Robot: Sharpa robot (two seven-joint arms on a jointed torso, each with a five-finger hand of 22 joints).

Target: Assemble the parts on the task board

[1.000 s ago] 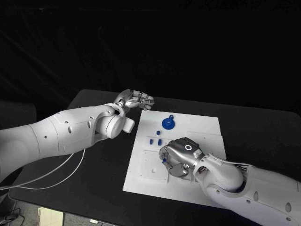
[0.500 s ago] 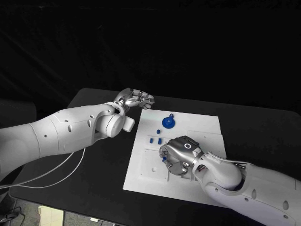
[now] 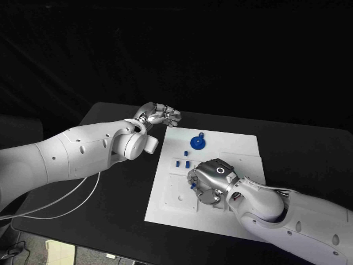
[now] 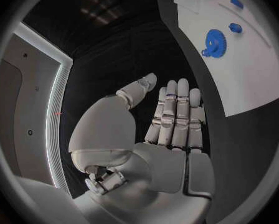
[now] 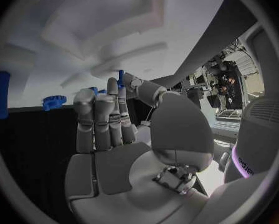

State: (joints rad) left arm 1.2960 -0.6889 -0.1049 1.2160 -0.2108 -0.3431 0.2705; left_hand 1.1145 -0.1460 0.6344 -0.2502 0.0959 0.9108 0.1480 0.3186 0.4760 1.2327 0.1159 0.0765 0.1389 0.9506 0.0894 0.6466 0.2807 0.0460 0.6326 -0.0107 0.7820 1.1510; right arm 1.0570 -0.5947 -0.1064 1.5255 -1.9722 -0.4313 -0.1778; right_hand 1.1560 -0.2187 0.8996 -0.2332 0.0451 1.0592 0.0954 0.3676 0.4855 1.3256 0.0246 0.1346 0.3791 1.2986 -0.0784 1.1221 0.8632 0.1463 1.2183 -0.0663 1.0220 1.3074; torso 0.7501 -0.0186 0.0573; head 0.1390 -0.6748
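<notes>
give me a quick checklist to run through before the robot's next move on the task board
1. Left hand holds nothing, fingers partly curled: ok.
2. Left hand off the task board, beside its far left corner: ok.
3. Right hand over the board: ok.
4. Small blue part at the right hand's fingertips; firmly held: cannot tell.
5. Blue gear lies free on the board: ok.
6. Socket under the right hand: cannot tell, hidden.

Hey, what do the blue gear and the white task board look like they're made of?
The blue gear looks like matte molded or printed plastic: uniform saturated colour, crisp teeth, no metallic shine. The task board seems a rigid white plastic or foam-like plate with a dull finish; its recesses have soft, rounded edges, so the exact material stays open.
</notes>
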